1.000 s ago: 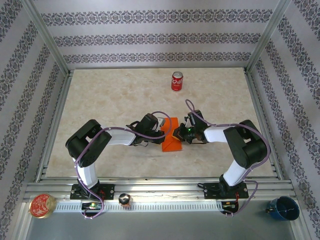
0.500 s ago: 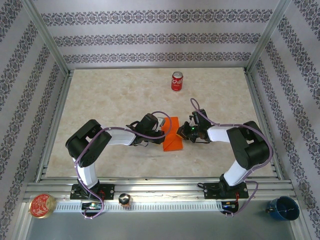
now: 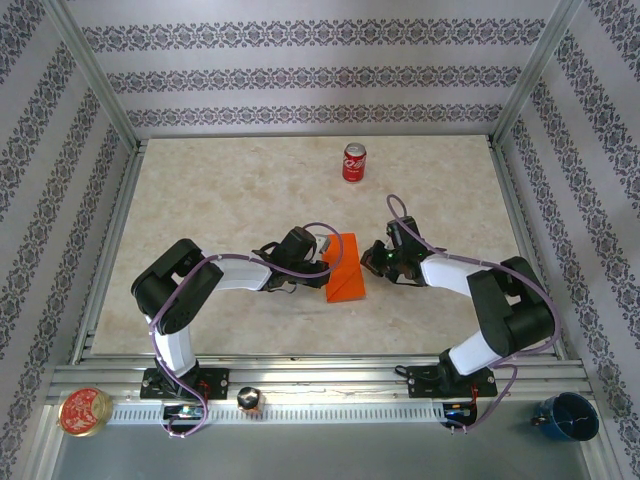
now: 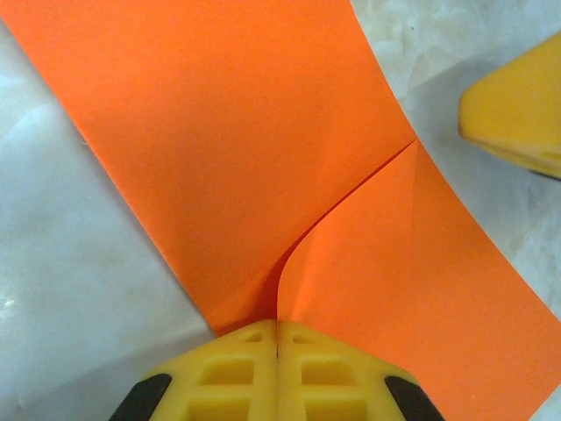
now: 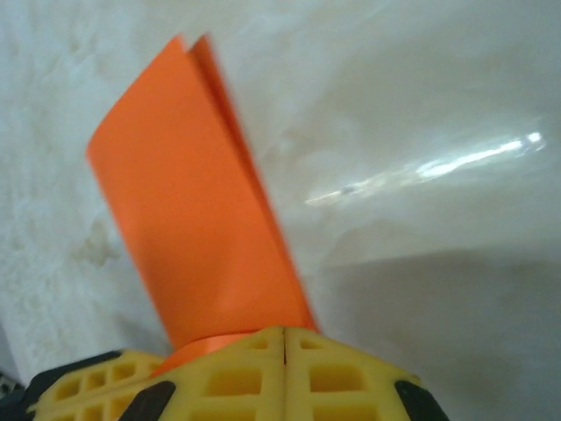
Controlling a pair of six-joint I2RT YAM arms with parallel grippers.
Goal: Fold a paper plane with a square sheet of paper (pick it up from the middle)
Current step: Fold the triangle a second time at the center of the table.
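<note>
We're mid-fold here: the sheet (image 3: pixel 346 276) sits on the table (image 3: pixel 220 200) well nearer the arm bases than the can (image 3: pixel 354 162), almost straight in line with it, doubled over and partly standing. The left fingers (image 4: pixel 273 344) are clamped tight on the sheet's edge, right where a crease runs into them. That pinch looks like the anchor, holding the layers so they can't slide apart. Just right of the can's line, the right fingers (image 5: pixel 288 347) are pressed closed too, with nothing between them that we can make out. From the left wrist their yellow tip sits off the paper, just beside its edge, over bare table. We'd judge they're closed to work as a blunt tool for pressing a crease down. From the right wrist two paper edges stand close together, not quite flush, so alignment wants care. Room to move? Plenty: bare table all round the sheet, the can well apart beyond it, and the frame rails far off to either side
</note>
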